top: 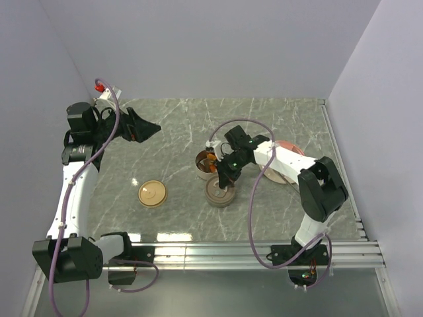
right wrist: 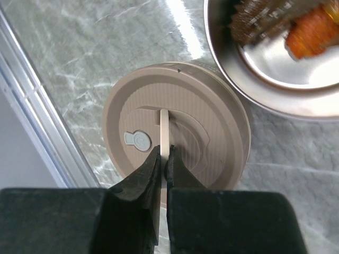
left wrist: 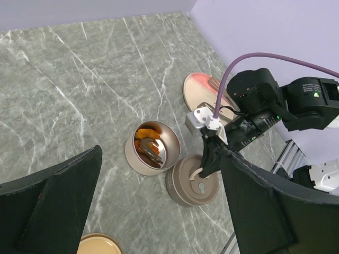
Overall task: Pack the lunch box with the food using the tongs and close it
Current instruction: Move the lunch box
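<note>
A round brown lidded container (top: 220,193) (left wrist: 193,180) of the lunch box stands mid-table. My right gripper (top: 225,179) (right wrist: 164,153) is shut on the thin pale upright handle (right wrist: 164,129) of its ribbed lid (right wrist: 212,132). Touching it on the far left is an open metal bowl (top: 206,165) (left wrist: 132,159) (right wrist: 228,69) holding orange and brown food (left wrist: 148,135) (right wrist: 312,32). My left gripper (top: 149,129) (left wrist: 161,159) hangs open and empty high over the back left of the table, apart from everything. The tongs lie on the plate at the right, partly hidden by my right arm.
A flat tan disc lid (top: 152,193) (left wrist: 95,246) lies alone left of centre. A pale pink plate (top: 284,165) (left wrist: 198,87) sits at the right, partly under my right arm. Metal rails (top: 264,251) run along the near and right table edges; walls close in the far side.
</note>
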